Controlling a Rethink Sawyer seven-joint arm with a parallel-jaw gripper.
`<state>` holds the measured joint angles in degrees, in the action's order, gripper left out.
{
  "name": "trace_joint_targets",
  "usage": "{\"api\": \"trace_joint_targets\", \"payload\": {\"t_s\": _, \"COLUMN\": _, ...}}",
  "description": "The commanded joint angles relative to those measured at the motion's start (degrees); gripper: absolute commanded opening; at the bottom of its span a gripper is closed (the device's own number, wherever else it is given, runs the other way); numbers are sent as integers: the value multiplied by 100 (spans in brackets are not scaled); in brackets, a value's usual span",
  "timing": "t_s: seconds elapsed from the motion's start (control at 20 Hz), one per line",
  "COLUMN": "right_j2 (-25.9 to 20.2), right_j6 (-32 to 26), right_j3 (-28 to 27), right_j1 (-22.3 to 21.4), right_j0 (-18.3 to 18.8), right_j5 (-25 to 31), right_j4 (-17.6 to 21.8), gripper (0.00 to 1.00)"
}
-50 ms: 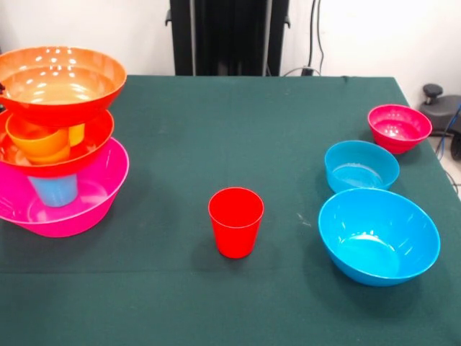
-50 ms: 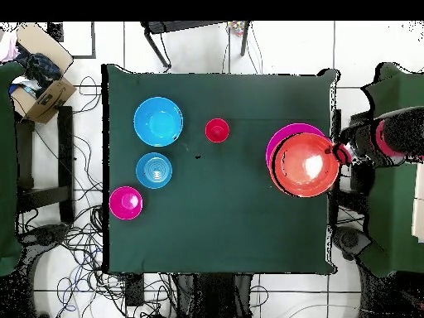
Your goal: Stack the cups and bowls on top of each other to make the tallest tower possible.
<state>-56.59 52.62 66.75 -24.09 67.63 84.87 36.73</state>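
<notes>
Tower (image 1: 57,137) sat at table edge, wide bowls bridging cups for height. Red cup (image 1: 236,221) waited loose. Gripper (image 2: 341,152) touched top rim; grip state? couldn't tell.

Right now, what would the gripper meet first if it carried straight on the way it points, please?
Most likely the orange cup under the top orange bowl, whose rim the gripper already touches in the overhead view; height is unclear.

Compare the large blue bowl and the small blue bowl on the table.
The large blue bowl is wider and deeper than the small blue bowl. In the front view the large one sits nearer the camera and the small one behind it, close together. Both are glossy blue, upright, and not part of the tower.
</notes>
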Motion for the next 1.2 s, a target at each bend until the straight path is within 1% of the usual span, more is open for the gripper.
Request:
{"api": "trace_joint_targets", "payload": {"t_s": 0.05, "right_j2": 264, "right_j6": -2333, "right_j3": -138, "right_j1": 104, "right_j0": -91, "right_j5": 115, "right_j4": 446, "gripper": 0}}
{"api": "trace_joint_targets", "payload": {"t_s": 0.85, "right_j2": 374, "right_j6": -2371, "right_j3": -323, "right_j1": 118, "right_j0": -145, "right_j5": 265, "right_j4": 406, "gripper": 0}}
{"api": "trace_joint_targets", "payload": {"t_s": 1.2, "right_j2": 348, "right_j6": -2389, "right_j3": -296, "right_j1": 117, "right_j0": -140, "right_j5": 244, "right_j4": 369, "gripper": 0}}
